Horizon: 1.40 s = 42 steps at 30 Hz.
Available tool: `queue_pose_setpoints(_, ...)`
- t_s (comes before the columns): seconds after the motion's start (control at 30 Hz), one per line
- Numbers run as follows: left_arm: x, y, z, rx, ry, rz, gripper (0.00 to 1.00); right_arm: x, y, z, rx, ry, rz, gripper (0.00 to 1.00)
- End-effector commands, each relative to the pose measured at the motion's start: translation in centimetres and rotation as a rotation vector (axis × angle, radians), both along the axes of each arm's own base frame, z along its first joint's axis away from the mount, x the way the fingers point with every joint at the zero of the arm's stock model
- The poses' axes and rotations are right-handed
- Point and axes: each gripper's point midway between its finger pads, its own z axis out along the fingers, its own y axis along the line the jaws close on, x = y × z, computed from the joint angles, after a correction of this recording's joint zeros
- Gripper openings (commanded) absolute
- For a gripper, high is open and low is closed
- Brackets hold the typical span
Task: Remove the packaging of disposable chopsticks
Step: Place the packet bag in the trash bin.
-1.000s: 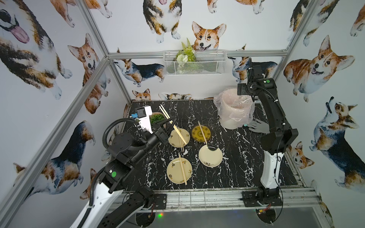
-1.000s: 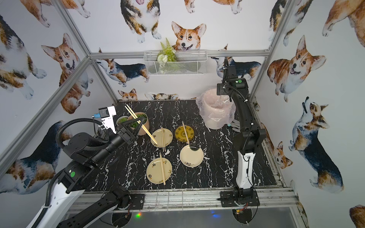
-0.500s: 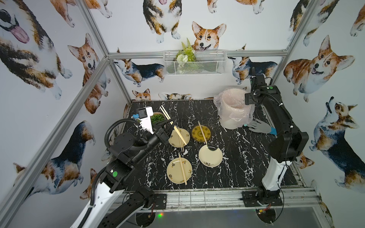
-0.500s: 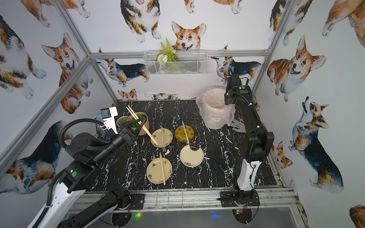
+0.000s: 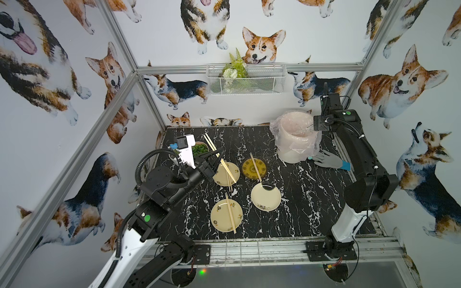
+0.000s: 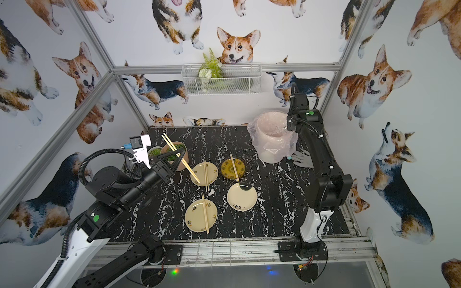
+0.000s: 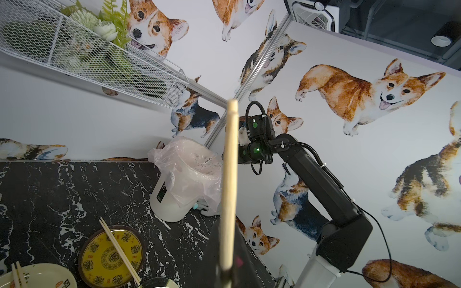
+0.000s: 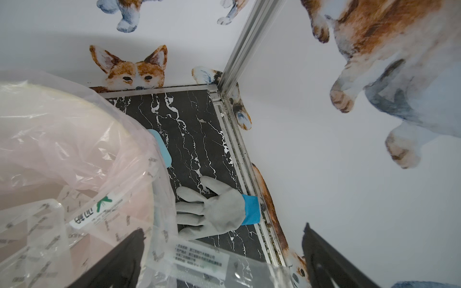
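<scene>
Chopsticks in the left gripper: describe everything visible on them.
The held chopsticks are a pair of thin, straight, pale tan wooden sticks lying side by side. They are bare, with no sleeve visible. The left gripper is shut on them near mid-length and holds them tilted in the air over the table. In both top views their lower end overlaps the cream plate, apparently above it rather than touching. In the left wrist view they show as one blurred pale shaft.

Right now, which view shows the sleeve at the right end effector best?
Right wrist view: the clear printed sleeve lies close-up between the open jaws of the right end effector. Both top views give only a faint glint at the bin rim. Left wrist view: too small to tell.
</scene>
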Motion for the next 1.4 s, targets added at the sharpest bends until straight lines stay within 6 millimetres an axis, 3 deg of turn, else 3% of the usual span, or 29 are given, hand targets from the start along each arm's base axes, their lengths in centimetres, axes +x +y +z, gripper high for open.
queue_pose_setpoints(0.0, 0.0, 0.1, 0.6, -0.020, -0.017, 0.002, 0.00, -0.1, -0.4, 1.3, -0.029, -0.033, -0.009, 1.00)
queue_pose_setpoints(0.2, -0.1, 0.1, 0.7, -0.020, -0.018, 0.003, 0.00, 0.0, -1.3, 2.6, -0.135, -0.037, -0.030, 1.00)
queue_pose_setpoints(0.43, -0.2, 0.3, 0.7, -0.024, -0.018, 0.004, 0.00, 1.4, -4.2, 1.5, -0.494, 0.091, -0.090, 1.00)
queue_pose_setpoints(0.57, -0.4, 0.4, 0.8, -0.022, -0.022, 0.006, 0.00, 1.8, -4.4, 1.2, -0.549, 0.090, -0.100, 1.00)
queue_pose_setpoints(0.8, -0.3, 0.4, 0.7, -0.019, -0.021, 0.008, 0.00, 1.4, -4.4, 3.5, -0.594, 0.002, -0.123, 1.00)
queue_pose_setpoints(0.97, -0.1, 0.2, 0.7, -0.022, -0.019, 0.002, 0.00, 0.4, -4.2, 6.2, -0.567, -0.087, -0.142, 1.00)
queue_pose_setpoints(1.1, 0.0, -0.1, 0.7, -0.024, -0.017, -0.003, 0.00, 0.8, -1.6, 7.7, -0.518, -0.158, -0.069, 1.00)
queue_pose_setpoints(1.27, 0.2, -0.4, 0.7, -0.034, -0.016, -0.015, 0.00, 3.5, 5.2, 6.5, -0.466, -0.162, 0.125, 1.00)
queue_pose_setpoints(1.37, 0.2, -0.3, 0.8, -0.036, -0.018, -0.013, 0.00, 4.7, 10.2, 5.0, -0.288, -0.177, 0.265, 1.00)
